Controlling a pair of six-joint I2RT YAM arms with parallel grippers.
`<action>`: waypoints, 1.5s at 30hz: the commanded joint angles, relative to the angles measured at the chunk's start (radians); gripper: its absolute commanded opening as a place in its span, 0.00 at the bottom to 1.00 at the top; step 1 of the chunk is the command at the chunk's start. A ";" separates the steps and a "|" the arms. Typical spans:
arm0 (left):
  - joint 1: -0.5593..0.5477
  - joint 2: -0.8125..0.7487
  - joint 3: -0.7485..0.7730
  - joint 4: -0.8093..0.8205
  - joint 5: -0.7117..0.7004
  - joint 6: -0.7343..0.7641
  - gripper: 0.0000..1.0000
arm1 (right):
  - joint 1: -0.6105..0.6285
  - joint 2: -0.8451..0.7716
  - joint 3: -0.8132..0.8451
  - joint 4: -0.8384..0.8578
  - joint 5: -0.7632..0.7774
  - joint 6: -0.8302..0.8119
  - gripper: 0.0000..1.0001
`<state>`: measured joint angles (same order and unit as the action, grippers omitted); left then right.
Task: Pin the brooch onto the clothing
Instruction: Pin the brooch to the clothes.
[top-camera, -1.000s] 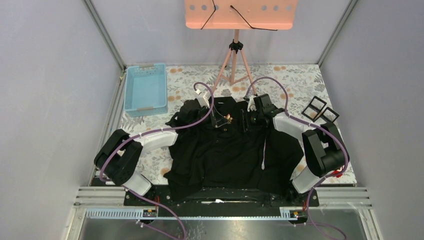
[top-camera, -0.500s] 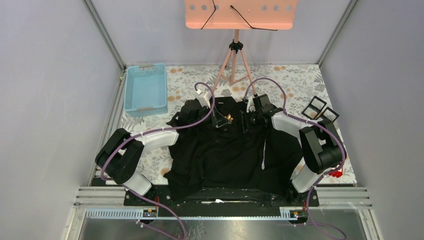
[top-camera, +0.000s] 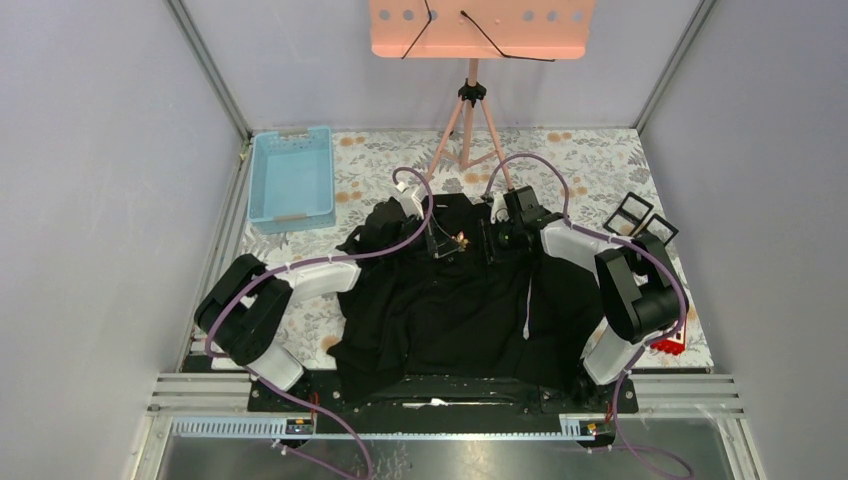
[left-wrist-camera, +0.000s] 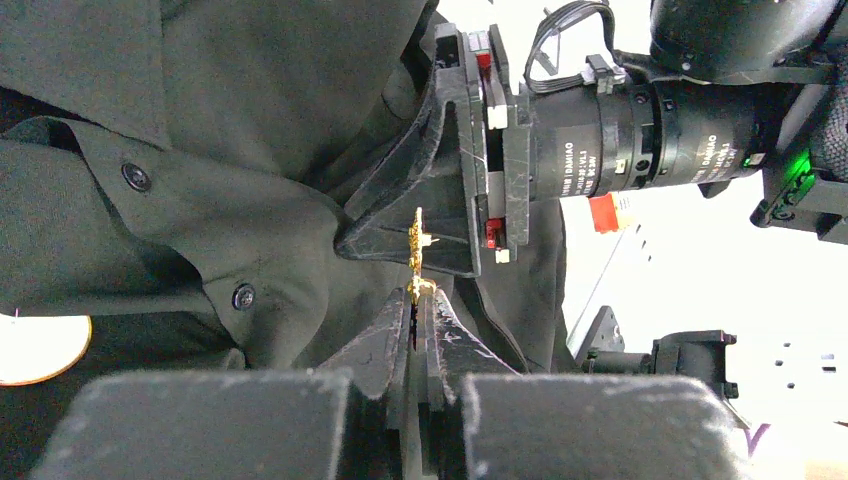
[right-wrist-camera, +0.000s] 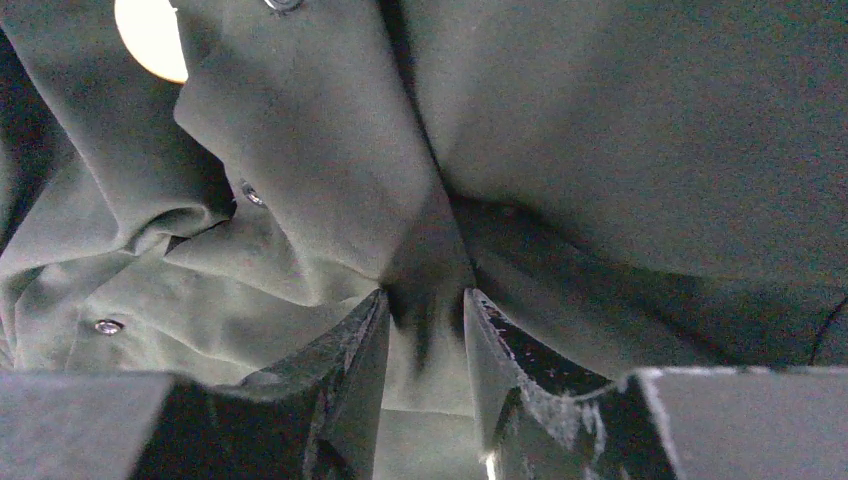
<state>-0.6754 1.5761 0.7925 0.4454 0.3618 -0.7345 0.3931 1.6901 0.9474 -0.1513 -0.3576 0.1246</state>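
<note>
Clamping small gold metal brooch (left-wrist-camera: 416, 255) in left tool (left-wrist-camera: 413, 312); closing on black fabric shirt (top-camera: 450, 310) near its 12 o'clock edge with right tool (right-wrist-camera: 425, 298), likely to steady it.

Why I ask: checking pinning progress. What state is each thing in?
Left end effector: shut on brooch.
Right end effector: closing on a shirt fold.
Brooch: gripped by its edge, not pinned.
Shirt: laid out, collar area rumpled.
Bin: empty.

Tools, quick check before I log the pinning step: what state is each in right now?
Left tool: closed, holding the gold brooch by its lower end.
Right tool: straddles a fold of the shirt; not yet clamped.
</note>
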 joint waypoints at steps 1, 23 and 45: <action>-0.014 0.007 0.047 0.072 -0.033 0.002 0.00 | -0.005 0.025 0.033 0.012 -0.043 -0.005 0.38; -0.018 -0.006 -0.120 0.293 -0.140 -0.086 0.00 | -0.046 -0.100 0.009 -0.002 -0.072 0.172 0.00; -0.021 0.050 -0.156 0.379 -0.151 -0.146 0.00 | -0.066 -0.166 -0.011 0.037 -0.110 0.318 0.00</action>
<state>-0.6918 1.6211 0.6426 0.7288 0.2306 -0.8696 0.3351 1.5604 0.9428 -0.1368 -0.4580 0.4244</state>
